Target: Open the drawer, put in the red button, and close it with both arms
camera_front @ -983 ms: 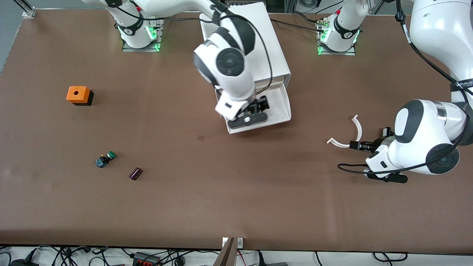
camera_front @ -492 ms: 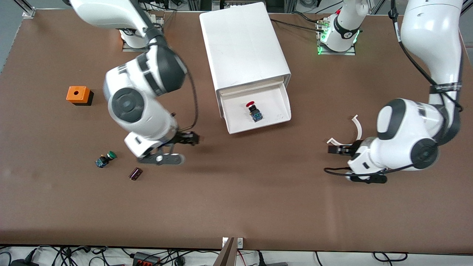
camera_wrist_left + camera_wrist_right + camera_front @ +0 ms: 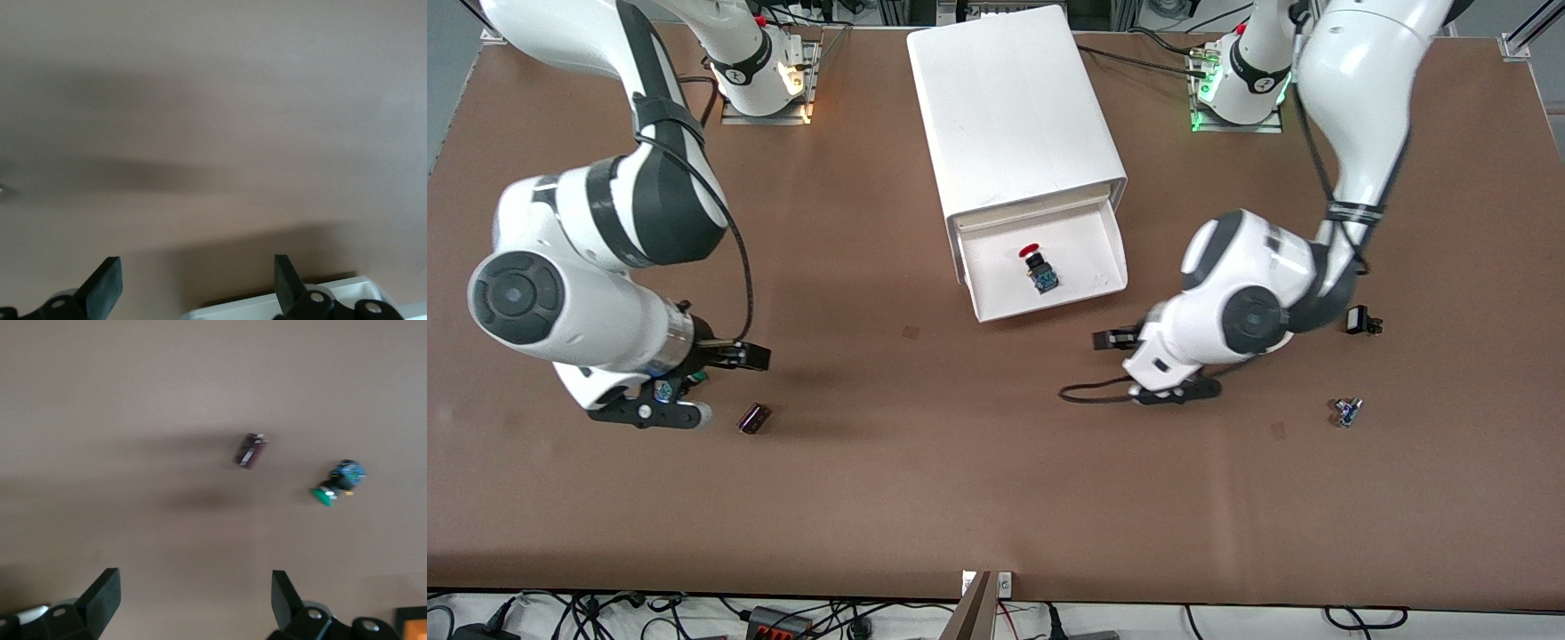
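In the front view, the red button (image 3: 1032, 253) lies in the pulled-out drawer (image 3: 1107, 244) at the front of the white cabinet (image 3: 1009, 98); the left gripper (image 3: 1113, 339) hangs over the brown worktop (image 3: 960, 462) near the drawer's front toward the left arm's end, while the right gripper (image 3: 751, 356) hovers above the dark purple part (image 3: 752, 418). In the left wrist view, the left gripper (image 3: 198, 283) is spread wide over bare worktop (image 3: 213, 100), with a white drawer corner (image 3: 347, 290) beside one finger. In the right wrist view, the right gripper (image 3: 195, 600) is likewise spread wide, with the purple part (image 3: 251, 450) and green-capped button (image 3: 337, 483) on the worktop.

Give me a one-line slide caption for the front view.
Red button lies in the open drawer; left gripper and right gripper hover over the table.
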### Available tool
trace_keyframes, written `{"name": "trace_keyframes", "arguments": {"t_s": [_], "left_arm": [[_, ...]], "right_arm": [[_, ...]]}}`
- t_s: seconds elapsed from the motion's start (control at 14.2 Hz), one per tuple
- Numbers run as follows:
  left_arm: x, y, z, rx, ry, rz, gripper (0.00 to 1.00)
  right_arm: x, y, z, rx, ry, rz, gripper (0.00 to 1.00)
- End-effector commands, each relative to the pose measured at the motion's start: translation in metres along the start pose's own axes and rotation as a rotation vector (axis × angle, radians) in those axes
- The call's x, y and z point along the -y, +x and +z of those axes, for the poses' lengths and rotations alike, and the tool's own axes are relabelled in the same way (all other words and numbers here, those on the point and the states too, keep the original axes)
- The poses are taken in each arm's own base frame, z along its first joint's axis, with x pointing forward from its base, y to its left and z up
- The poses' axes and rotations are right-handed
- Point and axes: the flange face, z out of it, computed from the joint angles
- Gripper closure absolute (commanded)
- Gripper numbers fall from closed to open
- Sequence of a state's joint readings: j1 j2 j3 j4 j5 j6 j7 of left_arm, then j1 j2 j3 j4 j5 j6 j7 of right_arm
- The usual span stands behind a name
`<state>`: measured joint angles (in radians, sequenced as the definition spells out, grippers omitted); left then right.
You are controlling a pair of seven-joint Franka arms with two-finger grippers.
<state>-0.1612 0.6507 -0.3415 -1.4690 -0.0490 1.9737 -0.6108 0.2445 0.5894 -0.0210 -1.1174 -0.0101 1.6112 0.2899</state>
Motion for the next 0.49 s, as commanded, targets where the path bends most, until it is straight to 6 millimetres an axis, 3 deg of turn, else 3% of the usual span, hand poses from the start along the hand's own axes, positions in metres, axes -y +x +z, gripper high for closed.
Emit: {"name": "trace_keyframes", "arguments": {"t_s": [0.0, 0.14, 0.42], "left_arm": [[-0.017, -0.017, 0.027, -0.06, -0.009, -0.072, 0.0], [-0.029, -0.032, 0.048, -0.078, -0.009, -0.056, 0.0], [-0.043, -0.058, 0.051, -0.036, 0.029, -0.091, 0.0]], "right_arm": [[-0.034, -0.022, -0.021, -0.006, -0.014, -0.064, 0.0], [-0.065, -0.018, -0.033, -0.023, 0.001, -0.105, 0.0], [-0.116, -0.022, -0.06, -0.048, 0.015, -0.066, 0.0]]}}
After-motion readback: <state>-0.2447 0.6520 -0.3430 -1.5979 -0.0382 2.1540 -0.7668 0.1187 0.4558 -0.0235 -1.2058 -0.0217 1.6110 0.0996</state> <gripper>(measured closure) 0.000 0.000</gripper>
